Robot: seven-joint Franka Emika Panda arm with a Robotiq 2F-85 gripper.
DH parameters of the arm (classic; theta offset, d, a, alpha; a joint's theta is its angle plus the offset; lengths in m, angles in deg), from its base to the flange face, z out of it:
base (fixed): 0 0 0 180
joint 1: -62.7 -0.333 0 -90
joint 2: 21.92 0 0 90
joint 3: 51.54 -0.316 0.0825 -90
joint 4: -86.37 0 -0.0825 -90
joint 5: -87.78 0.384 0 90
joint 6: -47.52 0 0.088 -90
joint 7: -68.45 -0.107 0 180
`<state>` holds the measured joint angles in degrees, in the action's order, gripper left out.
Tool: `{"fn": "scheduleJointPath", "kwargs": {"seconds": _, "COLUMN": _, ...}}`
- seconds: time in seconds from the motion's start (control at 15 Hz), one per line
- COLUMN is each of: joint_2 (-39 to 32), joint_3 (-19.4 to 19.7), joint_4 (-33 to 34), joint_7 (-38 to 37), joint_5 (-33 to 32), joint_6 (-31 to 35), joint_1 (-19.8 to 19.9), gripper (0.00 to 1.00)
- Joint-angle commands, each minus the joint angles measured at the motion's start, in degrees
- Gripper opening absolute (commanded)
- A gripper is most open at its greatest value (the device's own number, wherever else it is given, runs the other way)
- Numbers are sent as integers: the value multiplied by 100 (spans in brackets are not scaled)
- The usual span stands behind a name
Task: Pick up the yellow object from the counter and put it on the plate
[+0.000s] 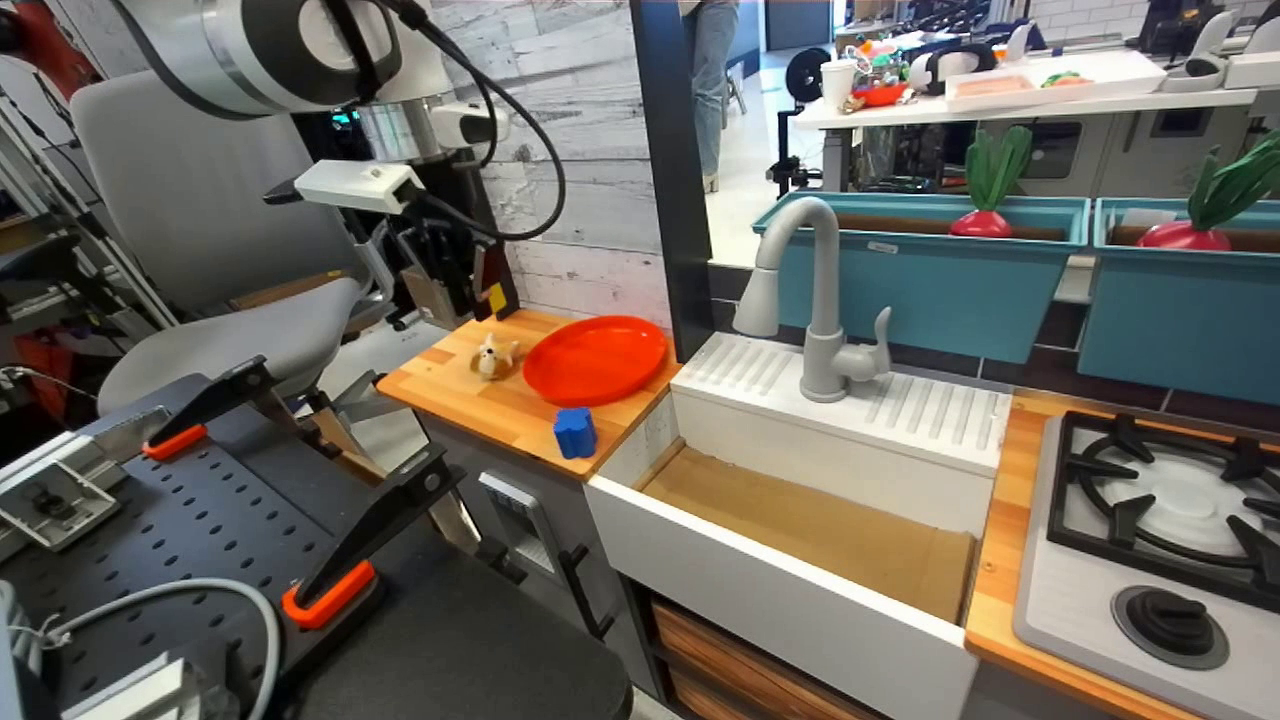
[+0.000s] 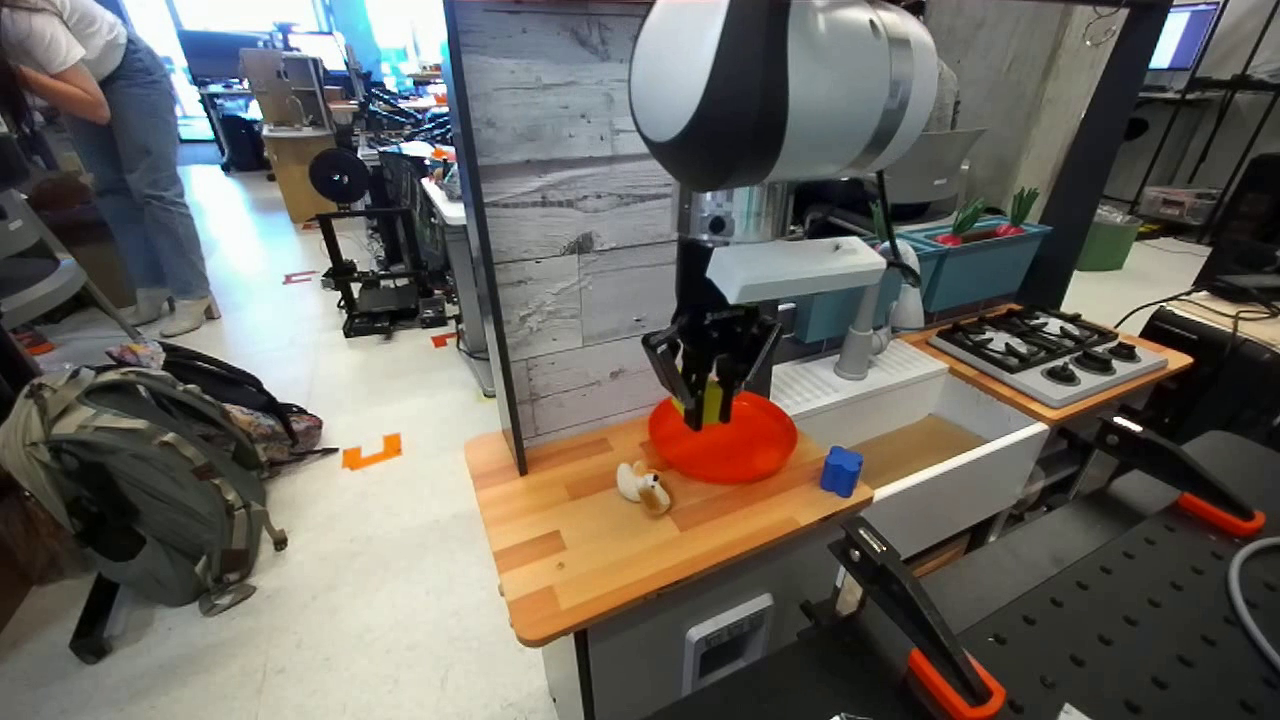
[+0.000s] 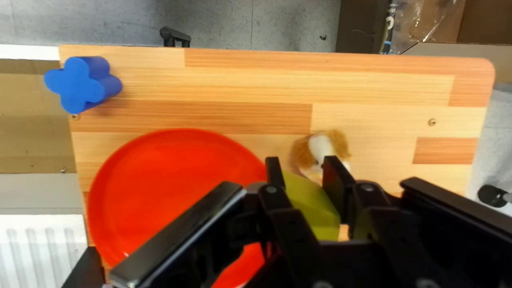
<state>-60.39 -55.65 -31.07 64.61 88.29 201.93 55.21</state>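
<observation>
Black fingers point(image 3: 276, 174) are filling the near part of the wrist view and pinching the yellow block point(image 3: 314, 208) from opposite sides; it is sitting between them, near the tips. By its flat, plain face, I am judging it light, fairly stiff and hard to break; its slipperiness is not showing. Holding it across opposite faces, as the fingers are doing, is looking like the right grip. Below, the red plate point(image 3: 176, 172) is lying off to one side on the counter point(image 3: 392, 88), with a plush toy point(image 3: 320, 148) lying just beside it.

In an exterior view, the block point(image 2: 712, 400) is showing as a yellow patch between the fingers, with the plate appearing behind it.

In an exterior view, the fingers are hanging in the air by the counter's far edge, the block point(image 1: 497, 298) peeking out at the tips, apart from the plate; a blue piece point(image 1: 575, 432) is standing near the counter's front corner.
</observation>
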Motion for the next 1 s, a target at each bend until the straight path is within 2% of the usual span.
{"fn": "scheduleJointPath", "kwargs": {"seconds": 0.0, "joint_2": 4, "joint_3": -58, "joint_4": 124, "joint_7": 213, "joint_5": 182, "joint_6": -175, "joint_1": 419, "gripper": 8}}
{"fn": "scheduleJointPath", "kwargs": {"seconds": 0.4, "joint_2": -453, "joint_3": -17, "joint_4": 725, "joint_7": 196, "joint_5": 254, "joint_6": -467, "joint_1": 710, "gripper": 8}}
{"fn": "scheduleJointPath", "kwargs": {"seconds": 0.93, "joint_2": -1296, "joint_3": 235, "joint_4": 1900, "joint_7": -54, "joint_5": 209, "joint_6": -936, "joint_1": 627, "gripper": 8}}
